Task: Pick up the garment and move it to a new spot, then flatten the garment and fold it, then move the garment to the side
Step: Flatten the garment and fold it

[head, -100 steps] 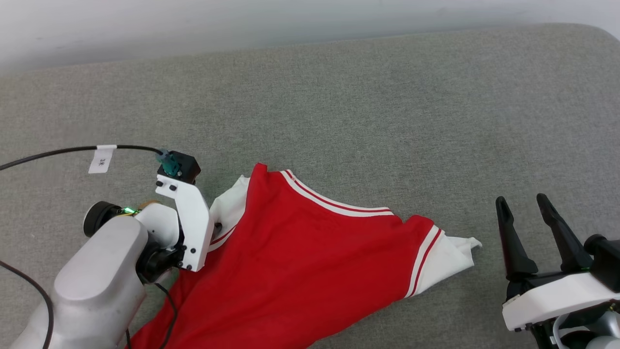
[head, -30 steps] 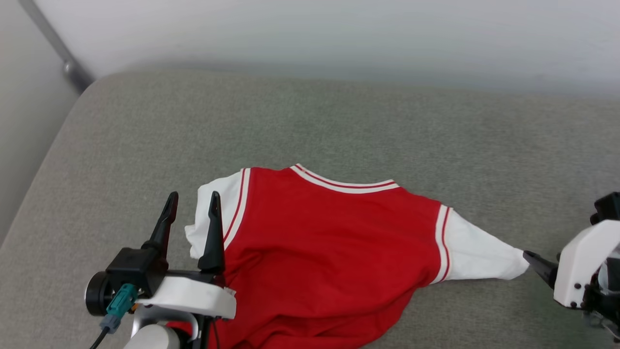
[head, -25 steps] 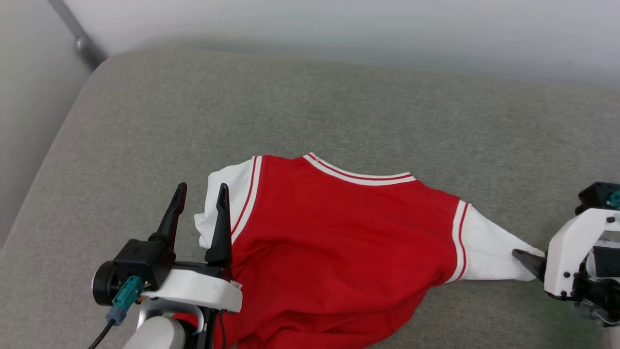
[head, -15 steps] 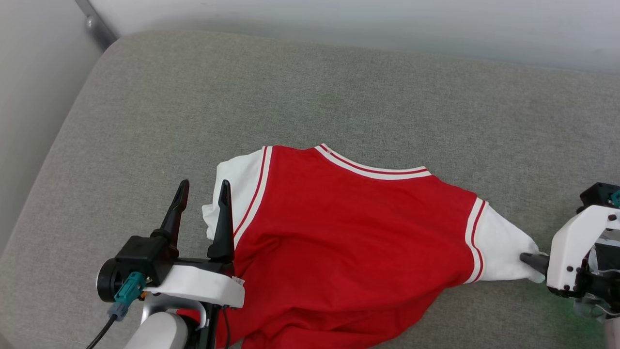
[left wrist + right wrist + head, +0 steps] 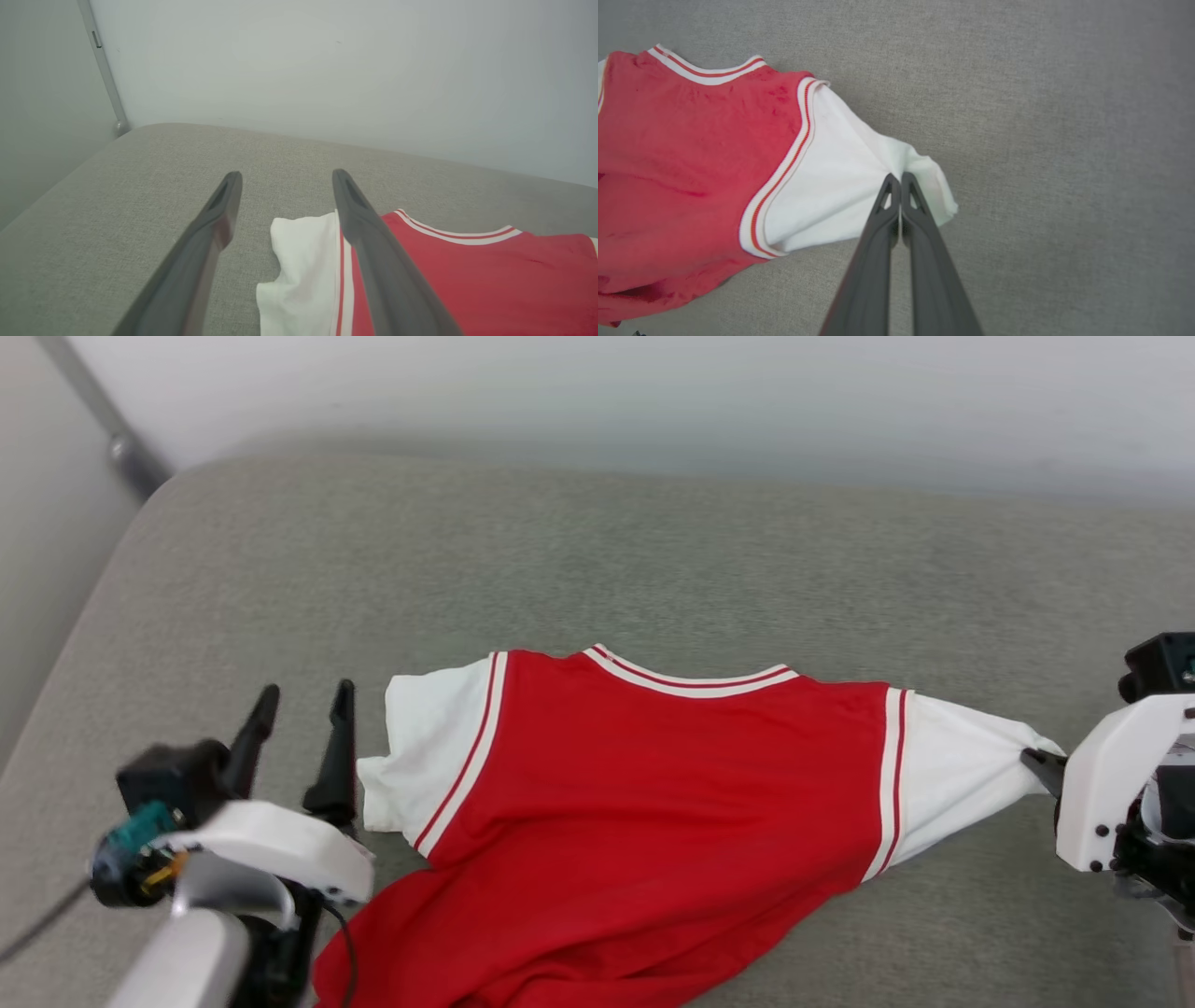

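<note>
Over the last second the right gripper (image 5: pixel 900 179) has shut its 2 fingers on the tip of the white sleeve (image 5: pixel 831 186) at the robot's right. It has drawn that sleeve outward, so it now runs taut from the striped seam to the pinch instead of lying slack. The left gripper (image 5: pixel 307 689) has drifted off the other white sleeve (image 5: pixel 420 761) and hangs just beside it, jaws spread, holding nothing. The garment (image 5: pixel 653 821) lies plain red side up on the grey cushion (image 5: pixel 653 551), collar toward the wall (image 5: pixel 327 70), its lower part bunched toward the robot. The pinch at the cuff likely serves the flattening, since a pull from the far end takes out creases. The left gripper seems placed to take the opposite cuff.
</note>
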Robot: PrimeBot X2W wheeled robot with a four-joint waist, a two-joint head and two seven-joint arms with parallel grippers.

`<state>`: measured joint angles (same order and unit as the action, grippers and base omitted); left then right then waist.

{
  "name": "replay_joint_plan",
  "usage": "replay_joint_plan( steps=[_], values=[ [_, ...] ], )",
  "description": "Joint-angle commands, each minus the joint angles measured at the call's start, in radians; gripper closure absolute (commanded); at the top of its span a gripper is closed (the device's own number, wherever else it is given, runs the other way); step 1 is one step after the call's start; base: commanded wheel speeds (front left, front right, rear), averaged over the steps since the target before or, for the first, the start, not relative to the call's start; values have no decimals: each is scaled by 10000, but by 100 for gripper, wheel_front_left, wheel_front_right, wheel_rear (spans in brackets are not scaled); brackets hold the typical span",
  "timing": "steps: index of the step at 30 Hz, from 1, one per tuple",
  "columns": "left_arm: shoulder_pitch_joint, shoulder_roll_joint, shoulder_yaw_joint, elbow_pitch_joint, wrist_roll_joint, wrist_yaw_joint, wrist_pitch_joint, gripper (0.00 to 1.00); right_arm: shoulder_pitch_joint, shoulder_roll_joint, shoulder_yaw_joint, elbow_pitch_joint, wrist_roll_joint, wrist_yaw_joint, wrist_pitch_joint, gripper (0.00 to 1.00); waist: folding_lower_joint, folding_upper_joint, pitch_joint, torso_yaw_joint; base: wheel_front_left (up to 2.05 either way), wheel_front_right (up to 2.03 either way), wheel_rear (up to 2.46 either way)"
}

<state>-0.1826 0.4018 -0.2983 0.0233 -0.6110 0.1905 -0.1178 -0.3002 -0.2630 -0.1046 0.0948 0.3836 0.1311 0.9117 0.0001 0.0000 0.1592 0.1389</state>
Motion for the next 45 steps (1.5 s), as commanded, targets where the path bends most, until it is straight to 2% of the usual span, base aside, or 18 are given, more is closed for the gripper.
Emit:
replay_joint_plan(
  steps=[1,6,7,8,9,13,16,19,23,30,31,32,33,34,36,40,45],
  values=[
    [-268,324,113,-24,-180,-119,486,0,233,-95,-87,-315,-77,-7,-74,100,-1,0,-218,-506,0,0,0],
    [-1107,1274,341,424,-1065,-717,2490,0,562,-40,-360,-1196,-178,-7,48,100,-1,0,-143,-1235,0,0,0],
    [-1107,1274,341,424,-1065,-717,2490,0,562,-40,-360,-1196,-178,-7,48,100,-1,0,-143,-1235,0,0,0],
    [-1500,1592,258,723,-1445,-1016,3456,0,626,32,-417,-1452,-175,-7,88,100,-1,0,4,-1515,0,0,0],
    [-1500,1592,258,723,-1445,-1016,3456,0,626,32,-417,-1452,-175,-7,88,100,-1,0,4,-1515,0,0,0],
    [-2332,2067,-115,1303,-2055,-1518,5425,0,707,210,-404,-1759,-100,-7,40,100,-1,0,439,-2022,0,0,0],
    [-2879,2335,-362,1860,-2412,-1730,6777,0,633,377,-307,-1850,-37,-7,-56,100,-1,0,803,-2358,0,0,0],
    [-3318,2484,-537,2433,-2674,-1812,7794,0,560,484,-220,-1844,18,-7,-170,100,-1,0,1143,-2620,0,0,0],
    [-3675,2473,-730,3074,-2892,-1974,8563,0,442,509,-88,-1734,110,-7,-353,100,-1,0,1527,-2851,0,0,0],
    [-3638,1886,-1403,4189,-3139,-2091,9571,0,308,467,0,-1559,215,-7,-573,100,-1,0,1843,-2951,0,0,0],
    [-3550,1727,-1477,4342,-3261,-2111,9697,11,295,462,1,-1547,212,-7,-584,100,-1,0,1859,-2949,0,0,0],
    [-3470,1586,-1529,4447,-3339,-2176,9729,40,285,468,2,-1528,217,-7,-605,100,-1,0,1873,-2949,0,0,0],
    [-3437,1475,-1600,4557,-3362,-2227,9742,86,277,470,-9,-1504,219,-7,-612,100,-1,0,1877,-2936,0,0,0],
    [-3401,1370,-1643,4668,-3418,-2250,9774,100,256,461,-13,-1489,218,-7,-615,100,-1,0,1871,-2918,0,0,0],
    [-3428,1222,-1660,4787,-3450,-2353,9673,100,223,428,-27,-1471,201,-7,-614,100,-1,0,1830,-2865,0,0,0],
    [-3810,1276,-1554,4877,-3247,-2526,9149,100,166,270,-27,-1498,145,-7,-672,100,-1,0,1616,-2671,0,0,0],
    [-4713,1581,-1363,4743,-2571,-2338,8143,100,62,61,-32,-1469,119,-7,-651,100,-1,0,1071,-2342,0,0,0]
  ],
)
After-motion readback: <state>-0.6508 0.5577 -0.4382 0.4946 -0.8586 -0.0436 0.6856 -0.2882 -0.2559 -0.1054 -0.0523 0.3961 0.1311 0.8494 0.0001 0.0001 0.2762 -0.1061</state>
